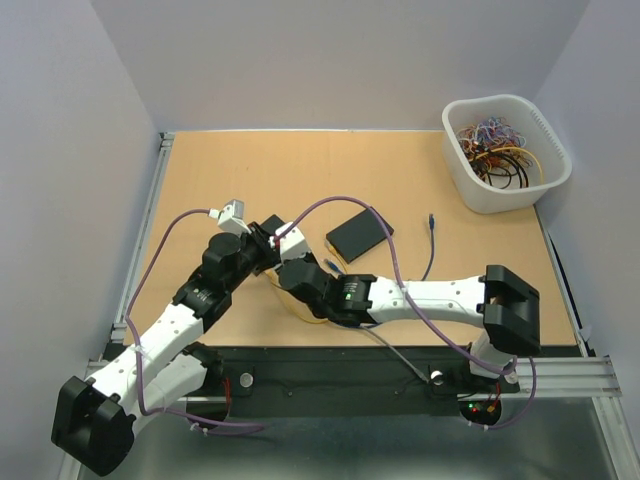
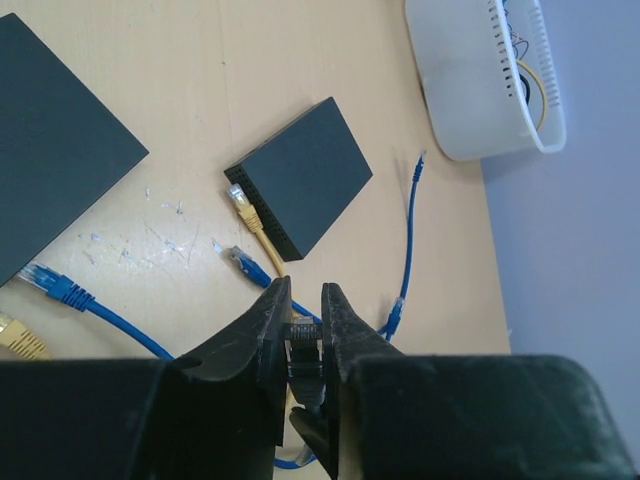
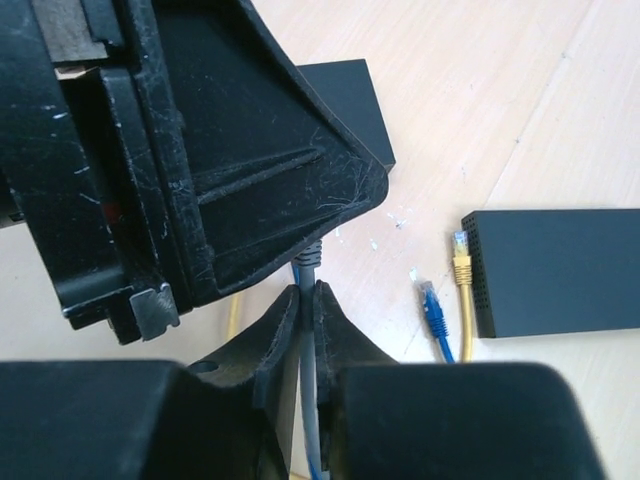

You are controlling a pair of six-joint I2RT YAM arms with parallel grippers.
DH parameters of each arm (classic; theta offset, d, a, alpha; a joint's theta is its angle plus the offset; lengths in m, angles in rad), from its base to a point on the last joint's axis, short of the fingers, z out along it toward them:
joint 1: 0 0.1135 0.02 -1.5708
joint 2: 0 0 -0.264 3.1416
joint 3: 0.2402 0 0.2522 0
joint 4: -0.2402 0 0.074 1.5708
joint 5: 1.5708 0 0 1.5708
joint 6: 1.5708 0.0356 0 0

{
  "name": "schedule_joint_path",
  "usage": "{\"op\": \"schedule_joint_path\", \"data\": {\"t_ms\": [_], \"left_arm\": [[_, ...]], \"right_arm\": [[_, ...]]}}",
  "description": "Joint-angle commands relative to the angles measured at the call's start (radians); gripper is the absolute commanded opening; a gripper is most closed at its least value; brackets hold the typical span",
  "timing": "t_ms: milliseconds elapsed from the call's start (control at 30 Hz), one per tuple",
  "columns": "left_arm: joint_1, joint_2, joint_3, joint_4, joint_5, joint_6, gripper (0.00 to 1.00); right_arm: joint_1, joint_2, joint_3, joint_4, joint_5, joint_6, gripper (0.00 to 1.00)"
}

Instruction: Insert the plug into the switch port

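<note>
**Ann:** Two claws, both busy. What has each got?

**Ben:** The left claw (image 2: 305, 290) is pinched narrow on the plug (image 2: 303, 335), which sits between its fingers, up off the table. Just to its right and a bit nearer, the right claw (image 3: 307, 290) is closed tight on the grey cable (image 3: 311, 255) trailing from that plug.

**Ann:** And the switch?

**Ben:** The switch (image 2: 300, 180) lies flat on the table, right of the left claw and a little farther, apart from both claws. The right claw looks slightly closer to it, but the left one carries the plug.

**Ann:** How does it lie?

**Ben:** Its long axis runs left to right, with the right end swung far. The port face (image 2: 262, 215) is the left end, facing left and a touch near, so roughly towards the claws. A yellow plug (image 2: 240, 200) lies loose beside that face.

**Ann:** Which way does the held plug point?

**Ben:** As far as I can tell, its long axis runs across the fingers, behind the tips, cable trailing towards the right claw. I'd say it needs to travel right and slightly far, nose first, lined up with the switch's length and aimed at a free port.
</note>
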Motion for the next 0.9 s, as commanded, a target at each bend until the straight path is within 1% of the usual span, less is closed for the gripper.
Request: {"op": "schedule_joint_path", "data": {"t_ms": [0, 33, 67, 133, 167, 200, 233, 267, 300, 333, 367, 400, 433, 467, 500, 533, 600, 633, 700, 800, 867], "left_arm": [[0.001, -0.013, 0.033, 0.020, -0.032, 0.040, 0.00], [0.001, -0.014, 0.034, 0.020, -0.032, 0.047, 0.00], [0.001, -0.020, 0.034, 0.029, -0.023, 0.063, 0.00], [0.001, -0.030, 0.031, 0.079, 0.002, 0.083, 0.00], [0.003, -0.045, 0.023, 0.100, 0.029, 0.097, 0.00], [0.001, -0.052, 0.020, 0.139, 0.042, 0.102, 0.00], [0.003, -0.060, 0.019, 0.140, 0.054, 0.106, 0.00], [0.004, -0.069, 0.020, 0.175, 0.075, 0.116, 0.00], [0.003, -0.089, 0.025, 0.187, 0.088, 0.134, 0.00], [0.003, -0.097, 0.031, 0.195, 0.099, 0.145, 0.00], [0.004, -0.106, 0.034, 0.224, 0.132, 0.155, 0.00], [0.004, -0.128, 0.033, 0.247, 0.155, 0.175, 0.00], [0.004, -0.138, 0.030, 0.273, 0.177, 0.185, 0.00], [0.004, -0.166, 0.019, 0.328, 0.219, 0.191, 0.00], [0.004, -0.180, 0.010, 0.360, 0.244, 0.189, 0.00], [0.004, -0.194, 0.000, 0.438, 0.269, 0.183, 0.00], [0.004, -0.230, -0.032, 0.520, 0.342, 0.150, 0.00], [0.004, -0.240, -0.038, 0.593, 0.365, 0.137, 0.00], [0.006, -0.249, -0.050, 0.646, 0.414, 0.101, 0.00], [0.004, -0.234, -0.056, 0.724, 0.474, 0.055, 0.00], [0.004, -0.221, -0.067, 0.775, 0.502, 0.024, 0.00]], "right_arm": [[0.013, -0.004, 0.046, 0.006, 0.112, 0.023, 0.35], [0.013, -0.016, 0.039, 0.006, 0.121, 0.032, 0.49], [0.013, -0.045, 0.022, 0.006, 0.129, 0.048, 0.68], [0.012, -0.085, 0.002, 0.006, 0.103, 0.058, 0.77], [0.009, -0.135, -0.015, 0.008, 0.086, 0.066, 0.80], [0.007, -0.159, -0.023, 0.008, 0.033, 0.065, 0.81], [0.003, -0.186, -0.032, 0.009, 0.002, 0.065, 0.82], [-0.001, -0.212, -0.040, 0.009, -0.026, 0.071, 0.82], [-0.005, -0.269, -0.052, 0.014, -0.057, 0.080, 0.84], [-0.014, -0.300, -0.078, 0.020, -0.166, 0.087, 0.84], [-0.036, -0.330, -0.098, 0.032, -0.222, 0.107, 0.84], [-0.051, -0.405, -0.121, 0.081, -0.345, 0.115, 0.83], [-0.066, -0.441, -0.177, 0.110, -0.409, 0.121, 0.82], [-0.103, -0.482, -0.204, 0.161, -0.464, 0.136, 0.81], [-0.122, -0.542, -0.248, 0.184, -0.579, 0.144, 0.80], [-0.142, -0.571, -0.267, 0.204, -0.632, 0.144, 0.80], [-0.172, -0.613, -0.291, 0.252, -0.724, 0.147, 0.75], [-0.182, -0.643, -0.306, 0.262, -0.742, 0.149, 0.73], [-0.182, -0.657, -0.314, 0.298, -0.805, 0.149, 0.67], [-0.182, -0.654, -0.322, 0.353, -0.854, 0.155, 0.59], [-0.182, -0.628, -0.313, 0.384, -0.880, 0.157, 0.56]]}}
